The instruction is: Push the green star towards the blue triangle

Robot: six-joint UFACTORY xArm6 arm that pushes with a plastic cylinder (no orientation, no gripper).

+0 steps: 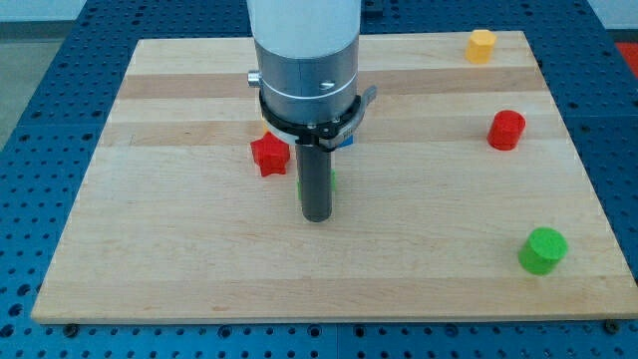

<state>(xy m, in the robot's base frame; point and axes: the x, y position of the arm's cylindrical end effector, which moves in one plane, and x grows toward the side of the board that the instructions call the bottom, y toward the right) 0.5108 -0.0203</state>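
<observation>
- Wooden board (179, 269) lies on a blue perforated table (30, 120), and my arm comes down over it from the view's top.
- My arm ends in a plain dark rod with no jaws, so it neither opens nor closes and holds nothing.
- My tip (316, 216) rests on the board a little left of the middle.
- Green star (330, 180) is almost wholly hidden behind the rod; only thin green slivers show at the rod's edges, just above my tip, so its shape cannot be made out.
- Whether my tip touches the green star cannot be told.
- Blue triangle (346, 141) shows only as a small blue sliver under the arm's collar, just up and to the right of the rod.
- Red star (269, 155) sits just left of the rod, apart from it.
- Yellow block (266, 126) peeks out as a tiny edge above the red star, mostly covered by the arm.
- Another yellow block (480, 45) stands near the board's top right corner.
- Red cylinder (506, 130) stands toward the right edge, well apart from my tip.
- Green cylinder (543, 250) stands near the bottom right corner.
</observation>
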